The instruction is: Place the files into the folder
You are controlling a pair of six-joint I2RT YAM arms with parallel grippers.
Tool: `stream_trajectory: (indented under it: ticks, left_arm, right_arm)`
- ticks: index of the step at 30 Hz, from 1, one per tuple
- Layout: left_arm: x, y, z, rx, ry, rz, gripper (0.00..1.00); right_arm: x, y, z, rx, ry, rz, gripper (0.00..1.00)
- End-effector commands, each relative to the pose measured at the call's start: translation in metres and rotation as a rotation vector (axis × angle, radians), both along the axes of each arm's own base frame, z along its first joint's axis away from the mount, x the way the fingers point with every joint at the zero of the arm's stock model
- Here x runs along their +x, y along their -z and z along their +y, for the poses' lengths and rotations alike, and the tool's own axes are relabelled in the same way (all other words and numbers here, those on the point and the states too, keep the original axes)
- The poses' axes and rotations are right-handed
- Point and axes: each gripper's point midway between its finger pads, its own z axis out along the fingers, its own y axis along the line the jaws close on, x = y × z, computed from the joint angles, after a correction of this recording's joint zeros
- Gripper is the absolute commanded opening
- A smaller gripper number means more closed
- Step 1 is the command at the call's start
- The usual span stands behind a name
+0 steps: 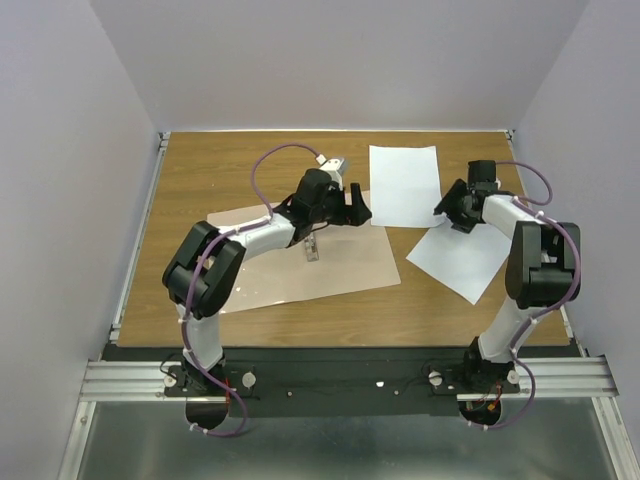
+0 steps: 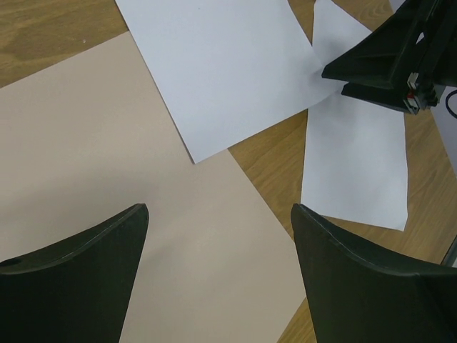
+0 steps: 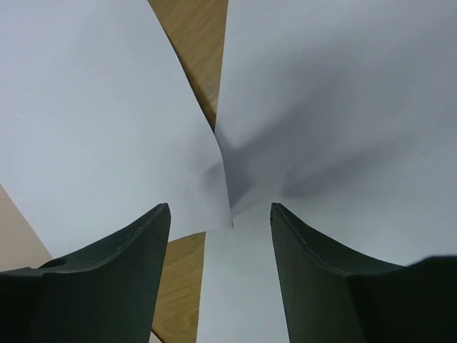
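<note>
The folder [image 1: 300, 265] lies flat on the brown table [image 1: 200, 160], and every place here is told from it. Neither paper is in it yet. The first sheet [image 1: 404, 185] lies just past the folder's far right corner, and in the left wrist view one of its corners rests over the folder's edge. The second sheet [image 1: 462, 258] lies to the right of the folder, turned at a slant, and its far corner meets the first sheet. The left gripper [image 1: 356, 204] hangs over the folder's far right corner with its fingers spread wide and nothing between them. The right gripper [image 1: 452, 215] is to the right of the folder, low over the spot where the two sheets meet. Its fingers are apart too and hold nothing. I think the sheets are very light, thin and floppy. They would bend, crease or slide if pushed, and they lie too flat to grab in the middle. A corner or an edge is the best place to take hold, like the corner that seems to lift a bit under the right gripper. The folder looks thin and smooth with a shiny top, so it may slip, and its leaf has to be lifted at an edge. The sheets are blank. No words or brand can be read, and a small grey mark [image 1: 312, 250] on the folder is too small to make out.
</note>
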Motion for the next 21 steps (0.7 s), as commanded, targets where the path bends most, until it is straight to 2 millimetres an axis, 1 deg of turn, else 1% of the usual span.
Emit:
stream_trajectory:
  ticks: [1,2,4,5,6,10,11,12,14,15,17,20,21]
  left_arm:
    - [-0.004,-0.013,0.008,0.006,-0.024,-0.033,0.90]
    - [-0.004,-0.016,0.009,0.004,-0.029,-0.036,0.90]
    - [-0.005,-0.012,0.013,0.014,-0.040,-0.032,0.90]
    - [-0.006,-0.015,0.014,0.013,-0.045,-0.033,0.90]
    - [-0.008,-0.013,0.016,0.017,-0.048,-0.031,0.90]
    - [-0.007,-0.016,0.025,0.031,-0.086,-0.044,0.90]
    - [-0.007,-0.016,0.026,0.035,-0.090,-0.042,0.90]
    - [-0.007,-0.017,0.027,0.037,-0.094,-0.045,0.90]
    - [-0.007,-0.017,0.031,0.042,-0.105,-0.045,0.90]
    - [-0.008,-0.018,0.032,0.042,-0.109,-0.045,0.90]
    - [-0.009,-0.020,0.034,0.044,-0.116,-0.048,0.90]
    - [-0.011,-0.023,0.041,0.043,-0.136,-0.047,0.90]
    - [-0.013,-0.025,0.046,0.041,-0.146,-0.049,0.90]
  right_arm:
    - [0.020,-0.001,0.006,0.041,-0.025,-0.025,0.65]
    - [0.020,0.001,0.008,0.054,-0.029,-0.021,0.63]
    - [0.021,0.004,0.010,0.067,-0.029,-0.016,0.61]
    - [0.020,0.005,0.012,0.078,-0.034,-0.014,0.59]
    - [0.020,0.008,0.014,0.087,-0.040,-0.008,0.57]
    - [0.019,0.017,0.021,0.123,-0.058,0.003,0.52]
    - [0.020,0.018,0.022,0.128,-0.058,0.003,0.49]
    - [0.021,0.019,0.021,0.129,-0.054,0.002,0.43]
    - [0.020,0.021,0.021,0.126,-0.047,0.007,0.39]
    - [0.020,0.021,0.020,0.125,-0.041,0.006,0.34]
    - [0.021,0.021,0.017,0.112,-0.027,0.005,0.29]
    - [0.020,0.023,0.015,0.101,-0.027,0.008,0.17]
    - [0.020,0.021,0.014,0.092,-0.032,0.000,0.10]
